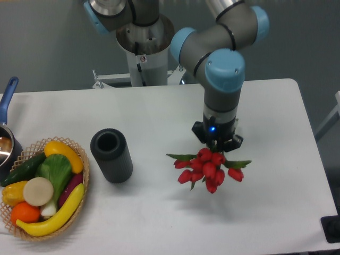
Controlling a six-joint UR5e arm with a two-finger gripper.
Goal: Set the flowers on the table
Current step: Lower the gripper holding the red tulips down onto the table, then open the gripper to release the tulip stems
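The flowers, a bunch of red tulip buds with green leaves, hang under my gripper right of the table's middle. The buds point toward the camera and the stems run up into the gripper, hidden by it. The gripper points down and is shut on the stems; its fingertips are hidden behind the buds. A shadow lies on the white table below the bunch, so the flowers seem to be held a little above the surface. The dark cylinder stands upright and empty to the left, well apart from the flowers.
A wicker basket of toy fruit and vegetables sits at the front left corner. A pot with a blue handle is at the left edge. The arm's base stands behind the table's far edge.
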